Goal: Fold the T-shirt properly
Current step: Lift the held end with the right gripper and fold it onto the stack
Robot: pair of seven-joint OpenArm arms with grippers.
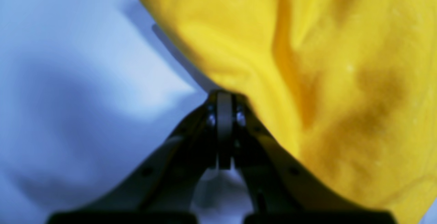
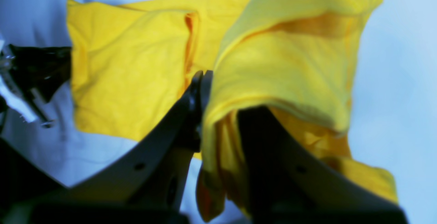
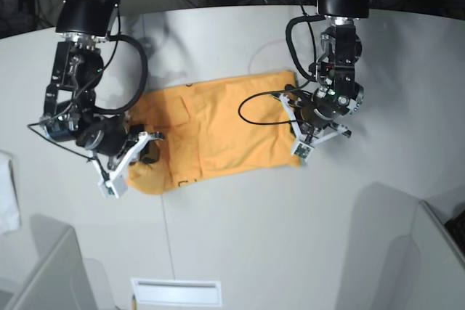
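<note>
The yellow-orange T-shirt (image 3: 218, 128) lies spread across the middle of the table, with a small dark mark near its front hem. At the shirt's right edge my left gripper (image 3: 296, 134) is shut. In the left wrist view its closed tips (image 1: 223, 96) pinch the border of the T-shirt (image 1: 324, 63), and the cloth hangs off to the right above its shadow. My right gripper (image 3: 140, 166) is at the shirt's left end. Up close this gripper (image 2: 204, 75) is shut on a bunched fold of the T-shirt (image 2: 290, 67) that drapes over one finger and hides it.
A white cloth (image 3: 6, 201) hangs at the table's left edge. A white slotted panel (image 3: 176, 292) sits at the front edge between grey partitions (image 3: 43, 266). Black cables loop from both arms over the shirt. A dark part of the other arm (image 2: 34, 70) shows at the shirt's far side.
</note>
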